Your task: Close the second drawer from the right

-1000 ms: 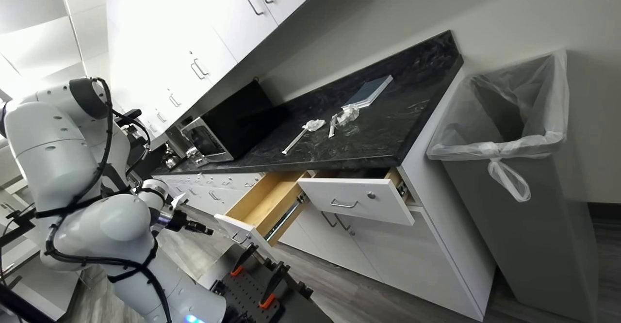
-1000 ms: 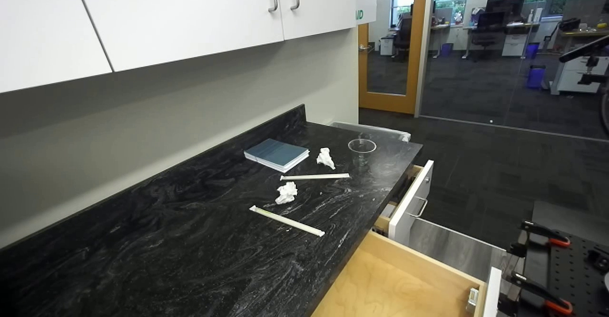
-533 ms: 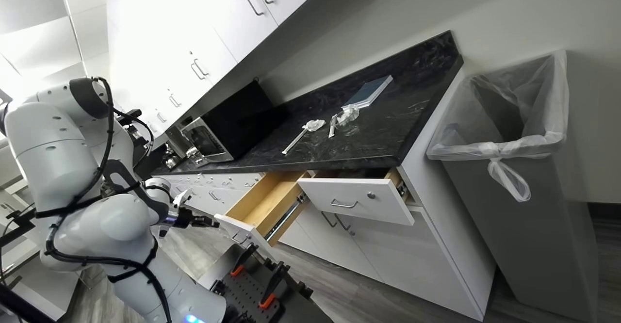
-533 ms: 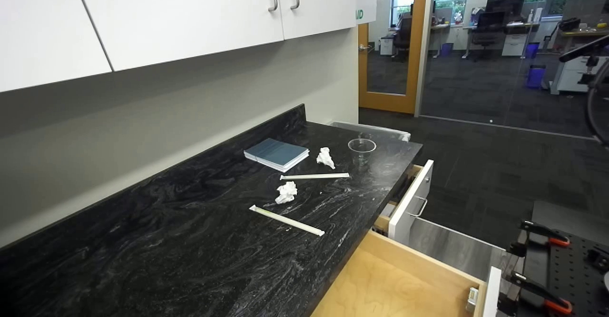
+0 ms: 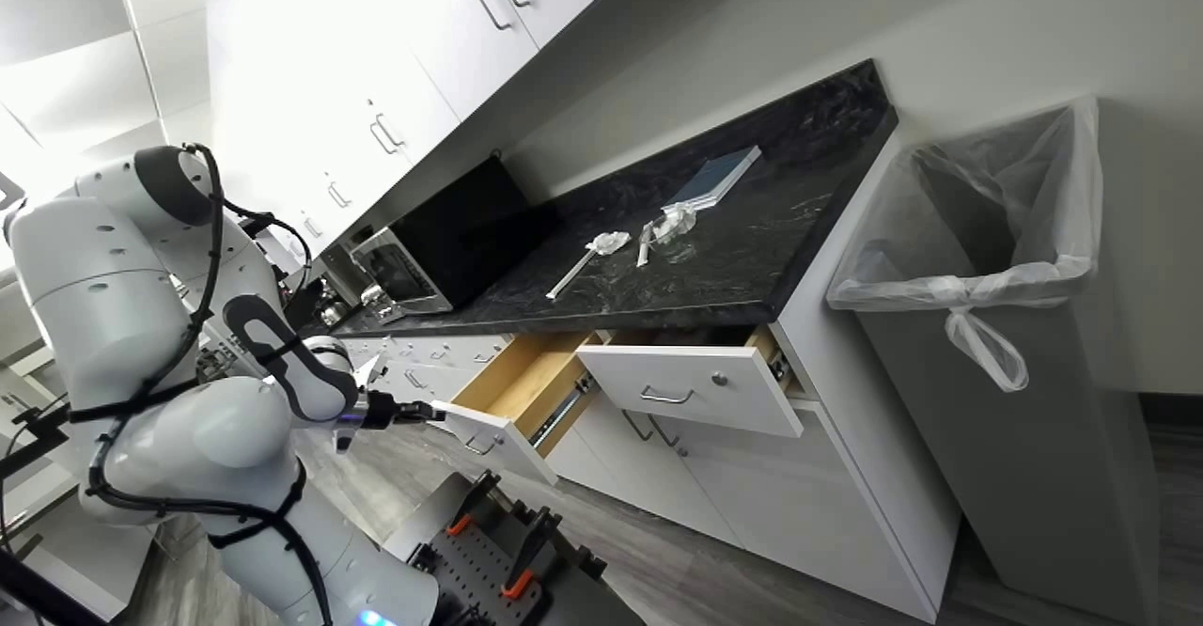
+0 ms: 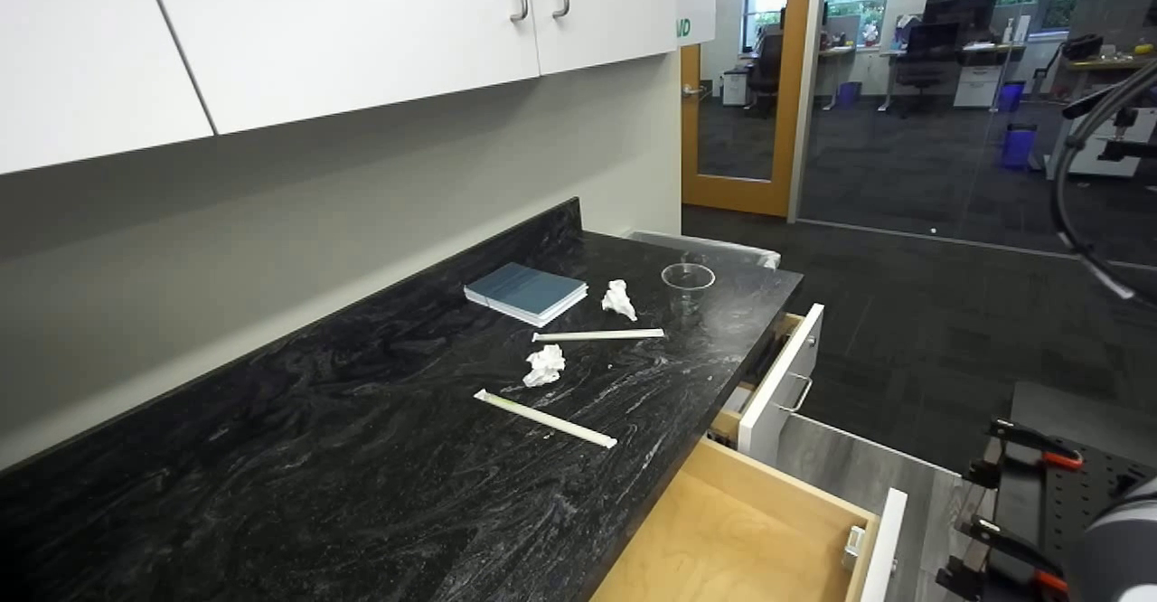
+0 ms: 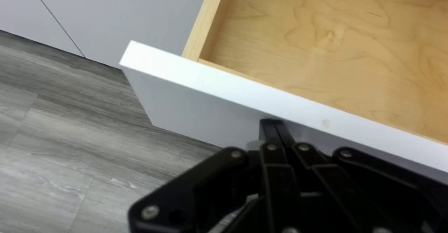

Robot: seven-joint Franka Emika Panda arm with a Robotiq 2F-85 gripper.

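Note:
The second drawer from the right stands open, with a pale yellow wooden box and a flat white front (image 5: pixel 498 443). In an exterior view its box (image 6: pixel 741 539) juts out from under the dark countertop. My black gripper (image 5: pixel 425 412) is at the outer face of this drawer's front. In the wrist view the gripper (image 7: pixel 274 122) has its two fingers together with nothing between them. The fingertips press against the white front (image 7: pixel 196 110) just below its top edge. The drawer's handle is hidden in the wrist view but shows in an exterior view.
The wider white-fronted drawer (image 5: pixel 691 386) to its right is partly open. The dark countertop (image 6: pixel 362 457) holds a blue book (image 6: pixel 526 290), a clear cup (image 6: pixel 688 278), straws and crumpled paper. A grey bin (image 5: pixel 996 419) stands at the cabinet's end. A black clamp board (image 5: pixel 489 551) is near the arm's base.
My gripper has moved forward to the drawer's front. The second drawer from the right has slid partway inward and sticks out less than before. The wider drawer has not moved.

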